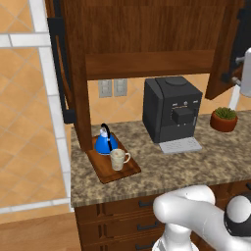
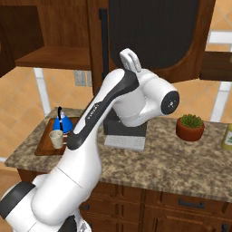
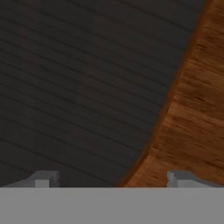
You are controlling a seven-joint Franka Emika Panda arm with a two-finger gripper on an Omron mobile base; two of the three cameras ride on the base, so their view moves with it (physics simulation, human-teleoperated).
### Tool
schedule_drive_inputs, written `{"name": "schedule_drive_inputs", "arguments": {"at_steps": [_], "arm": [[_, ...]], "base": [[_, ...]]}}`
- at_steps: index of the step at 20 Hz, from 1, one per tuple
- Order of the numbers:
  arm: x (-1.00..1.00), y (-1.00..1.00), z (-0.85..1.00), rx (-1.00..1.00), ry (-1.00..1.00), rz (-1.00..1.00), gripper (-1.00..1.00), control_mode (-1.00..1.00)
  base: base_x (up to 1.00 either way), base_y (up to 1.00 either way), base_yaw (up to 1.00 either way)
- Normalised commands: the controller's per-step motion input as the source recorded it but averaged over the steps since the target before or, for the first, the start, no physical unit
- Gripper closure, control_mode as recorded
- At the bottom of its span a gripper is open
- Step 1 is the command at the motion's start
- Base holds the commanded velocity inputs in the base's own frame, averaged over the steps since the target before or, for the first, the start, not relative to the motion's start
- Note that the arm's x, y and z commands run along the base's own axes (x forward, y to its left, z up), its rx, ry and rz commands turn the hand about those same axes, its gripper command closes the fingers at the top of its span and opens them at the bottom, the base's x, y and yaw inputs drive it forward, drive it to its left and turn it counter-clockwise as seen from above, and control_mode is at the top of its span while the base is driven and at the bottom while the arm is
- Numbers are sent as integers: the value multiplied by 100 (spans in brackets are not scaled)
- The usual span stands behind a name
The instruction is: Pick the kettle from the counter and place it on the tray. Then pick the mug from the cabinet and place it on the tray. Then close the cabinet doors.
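While the kettle (image 1: 105, 142) and mug (image 1: 117, 159) already sit on the tray (image 1: 128, 170), what's left, judging by the layout, is the cabinet doors. Nearest the base is the counter (image 1: 196, 169), speckled brown granite over dark drawers; the tray lies at its left end, w/ the cream mug touching or just in front of the small blue kettle. Behind the tray's right side stands a black coffee machine (image 1: 171, 109), and a potted plant (image 1: 224, 119) sits right of that. Above the coffee machine hangs the cabinet (image 1: 147, 63), dark wood, shelf bare, both doors swung out. The right door (image 2: 154, 36) shows a dark arched glass panel in a reddish wood frame. In the hand view the gripper (image 3: 113, 179) is spread wide, nothing between its fingertips, facing that glass and frame edge close up. The door should be stiff and hinged, prob. light to swing; push on the wood frame, not the glass.
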Motion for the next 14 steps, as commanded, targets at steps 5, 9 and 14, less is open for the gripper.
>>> {"name": "schedule_drive_inputs", "arguments": {"at_steps": [5, 9, 14], "arm": [[46, 0, 0, 0, 9, -1, -100, -100], [44, 3, 0, 0, 10, -1, -100, -100], [43, 6, 0, 0, 9, -1, -100, -100]], "base": [[0, 0, 0], [0, 0, 0], [0, 0, 0]]}}
